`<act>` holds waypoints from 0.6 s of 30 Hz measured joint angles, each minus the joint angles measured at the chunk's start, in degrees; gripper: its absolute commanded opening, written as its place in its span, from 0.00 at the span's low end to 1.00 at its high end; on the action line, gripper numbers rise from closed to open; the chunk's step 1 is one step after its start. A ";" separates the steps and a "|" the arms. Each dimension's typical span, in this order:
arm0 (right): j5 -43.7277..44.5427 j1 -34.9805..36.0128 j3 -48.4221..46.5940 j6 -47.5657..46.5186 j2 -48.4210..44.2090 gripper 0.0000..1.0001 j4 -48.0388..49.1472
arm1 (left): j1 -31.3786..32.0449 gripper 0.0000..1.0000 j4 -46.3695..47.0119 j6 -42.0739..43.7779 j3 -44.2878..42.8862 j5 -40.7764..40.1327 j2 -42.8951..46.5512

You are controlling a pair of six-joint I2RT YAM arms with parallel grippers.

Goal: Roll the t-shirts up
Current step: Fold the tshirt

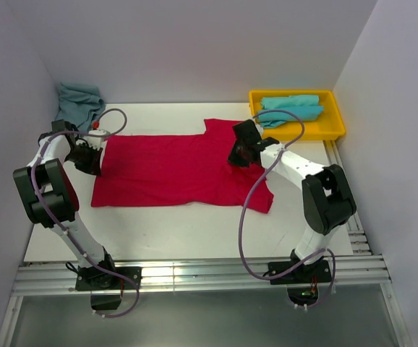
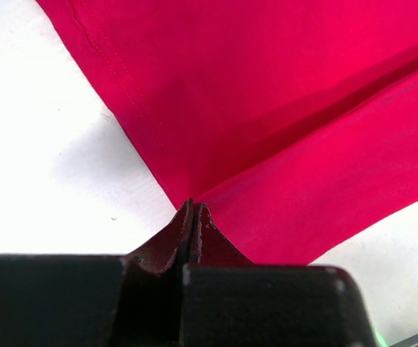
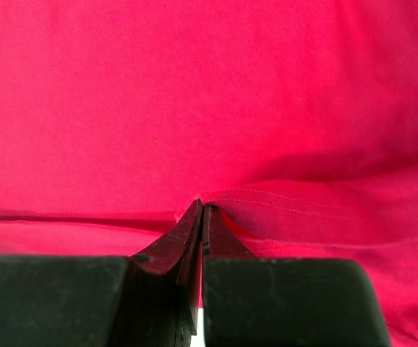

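Red t-shirt [image 1: 173,170] lies spread on the bench [image 1: 194,231]; left end effector [image 1: 92,165] clamps its left edge, right end effector [image 1: 238,159] a fold toward its right.

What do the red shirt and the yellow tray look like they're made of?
The red t-shirt: soft matte knit, probably cotton; it creases and shows stitched hems. The yellow tray: rigid and smooth, likely plastic; even colour, moulded rim.

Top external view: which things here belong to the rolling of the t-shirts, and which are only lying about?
Job: bright red cotton t-shirt; crumpled light turquoise t-shirt, far left corner; bundled light turquoise t-shirt in the tray; yellow plastic tray.
Lying about: nothing.
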State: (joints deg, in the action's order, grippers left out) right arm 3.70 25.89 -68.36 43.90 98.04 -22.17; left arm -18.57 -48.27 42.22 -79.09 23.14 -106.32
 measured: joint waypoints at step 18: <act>1.18 -0.87 -4.61 -2.40 6.64 0.00 -1.90 | 0.00 0.00 3.54 -4.85 -2.27 1.22 -1.42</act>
State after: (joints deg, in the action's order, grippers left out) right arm 4.89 25.02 -72.97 41.50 104.68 -24.08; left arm -18.57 -44.73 37.36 -81.36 24.36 -107.74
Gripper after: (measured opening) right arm 0.010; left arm 0.013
